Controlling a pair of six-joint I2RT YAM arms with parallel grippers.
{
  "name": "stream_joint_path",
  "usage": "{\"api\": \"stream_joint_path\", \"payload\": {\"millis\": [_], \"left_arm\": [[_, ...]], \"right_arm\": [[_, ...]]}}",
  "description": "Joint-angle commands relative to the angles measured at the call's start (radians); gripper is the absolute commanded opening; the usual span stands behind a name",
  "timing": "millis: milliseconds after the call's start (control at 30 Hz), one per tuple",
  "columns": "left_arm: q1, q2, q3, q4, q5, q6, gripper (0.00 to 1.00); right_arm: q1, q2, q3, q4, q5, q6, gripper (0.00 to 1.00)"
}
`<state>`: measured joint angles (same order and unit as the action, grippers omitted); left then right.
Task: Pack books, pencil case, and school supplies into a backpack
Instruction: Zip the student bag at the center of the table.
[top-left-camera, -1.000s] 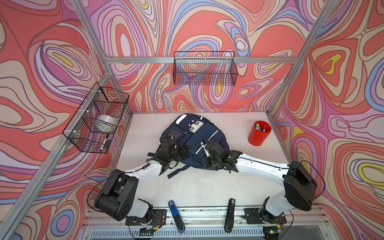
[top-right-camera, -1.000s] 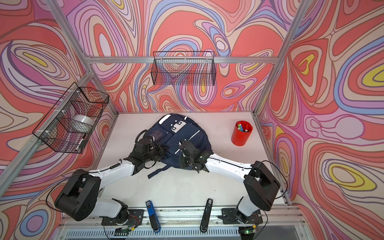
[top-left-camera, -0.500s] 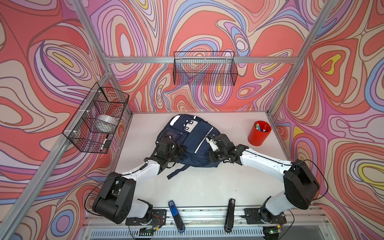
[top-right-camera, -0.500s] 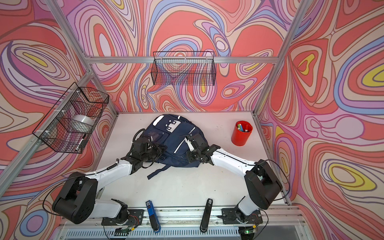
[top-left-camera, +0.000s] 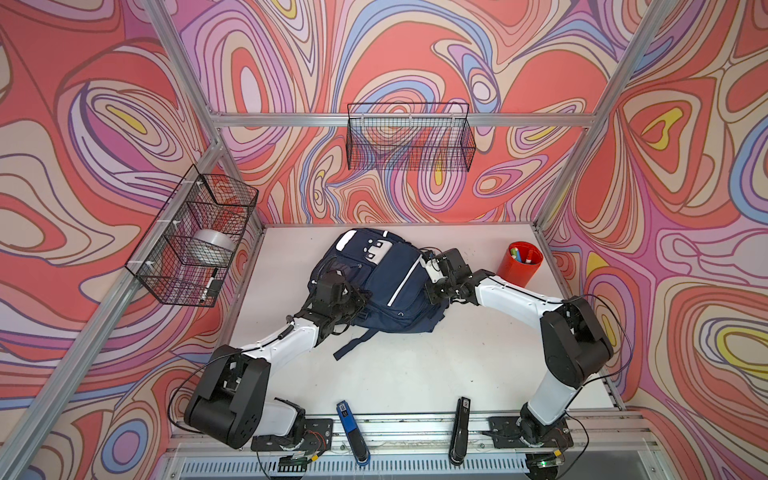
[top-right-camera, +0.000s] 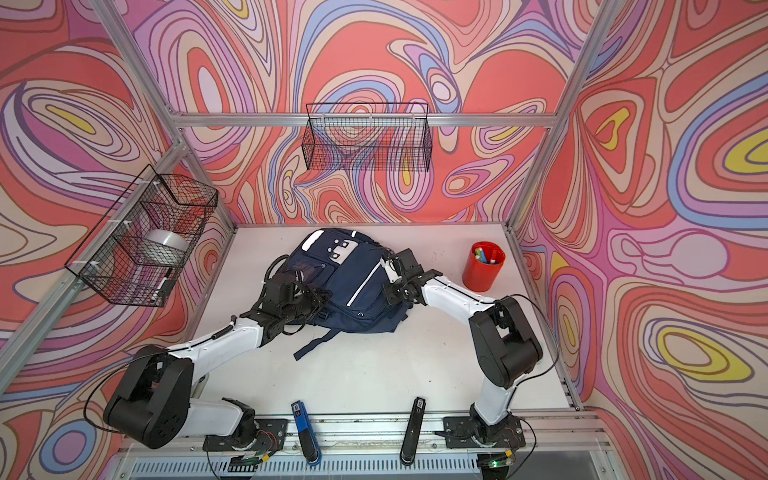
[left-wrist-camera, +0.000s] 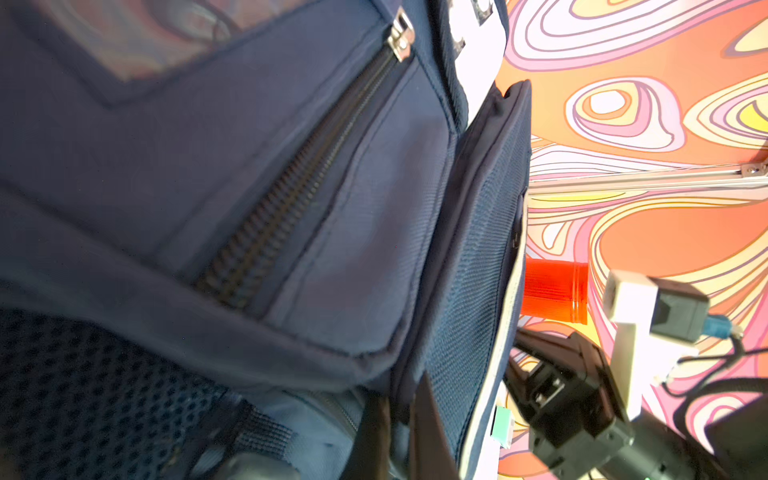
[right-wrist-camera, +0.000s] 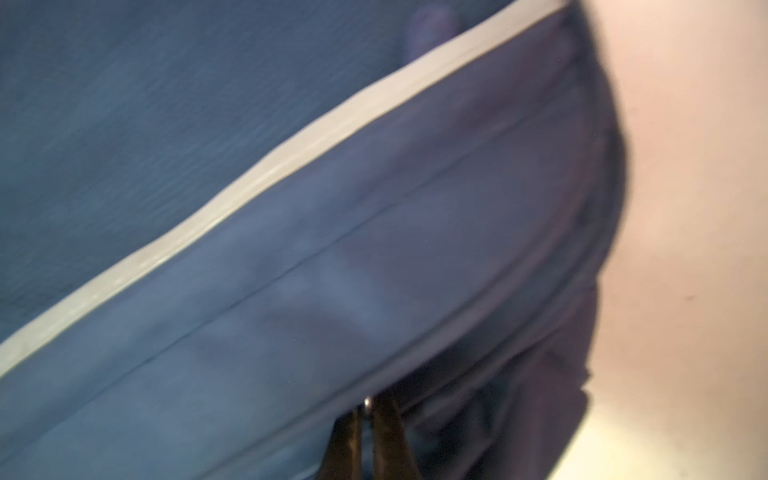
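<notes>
No text can be read. On the backpack (top-left-camera: 376, 291), the white patch (top-left-camera: 376, 250) carries dark marks too small to make out; the blue stapler (top-left-camera: 352, 430) and the black stapler (top-left-camera: 459, 430) each bear a small illegible label.

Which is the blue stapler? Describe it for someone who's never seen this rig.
Find the aluminium rail along the near edge of the table, where both arms are mounted. Two staplers lie across it between the arm bases. The blue stapler is the one nearer the left arm's base, bright blue where its neighbour, the black stapler, is black.
</notes>
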<state>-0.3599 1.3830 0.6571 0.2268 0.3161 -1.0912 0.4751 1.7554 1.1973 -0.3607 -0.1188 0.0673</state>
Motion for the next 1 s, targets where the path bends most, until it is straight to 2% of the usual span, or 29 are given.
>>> {"api": "stream_joint_path", "payload": {"millis": [0, 200, 267, 333, 400, 433, 500, 600, 633, 767, 833, 967], "left_arm": [[0.013, -0.035, 0.024, 0.011, -0.008, 0.027, 0.00], [0.016, 0.005, 0.054, -0.006, -0.022, 0.043, 0.00], [0.017, 0.032, 0.076, 0.000, -0.024, 0.052, 0.01], [0.018, 0.058, 0.101, 0.002, -0.028, 0.059, 0.14], [0.018, 0.086, 0.131, 0.005, -0.026, 0.066, 0.20], [0.020, 0.099, 0.146, 0.008, -0.030, 0.070, 0.27], [0.025, 0.121, 0.175, 0.005, -0.037, 0.078, 0.48], [0.046, 0.161, 0.228, -0.009, -0.026, 0.100, 0.82], [0.056, 0.170, 0.251, -0.019, -0.013, 0.104, 0.98], [0.067, 0.135, 0.331, -0.160, -0.025, 0.149, 1.00], [0.067, 0.062, 0.345, -0.264, -0.081, 0.196, 1.00], [0.088, -0.093, 0.331, -0.459, -0.200, 0.195, 1.00]], "right_arm": [[-0.067, 0.044, 0.054, -0.002, 0.052, -0.024, 0.00], [-0.055, 0.023, 0.047, -0.013, -0.022, 0.002, 0.00], [-0.042, -0.031, 0.012, -0.023, -0.019, 0.010, 0.00], [-0.027, -0.062, -0.027, -0.025, -0.030, 0.020, 0.00], [-0.010, -0.087, -0.054, -0.041, -0.014, 0.031, 0.00], [0.003, -0.097, -0.064, -0.054, -0.008, 0.038, 0.00], [0.035, -0.120, -0.082, -0.065, 0.004, 0.049, 0.00], [0.095, -0.146, -0.084, -0.106, 0.030, 0.066, 0.00], [0.120, -0.153, -0.081, -0.112, 0.030, 0.076, 0.00], [0.202, -0.155, -0.078, -0.118, 0.041, 0.129, 0.00], [0.212, -0.158, -0.090, -0.093, 0.019, 0.169, 0.00], [0.212, -0.162, -0.110, -0.042, -0.005, 0.204, 0.00]]}}
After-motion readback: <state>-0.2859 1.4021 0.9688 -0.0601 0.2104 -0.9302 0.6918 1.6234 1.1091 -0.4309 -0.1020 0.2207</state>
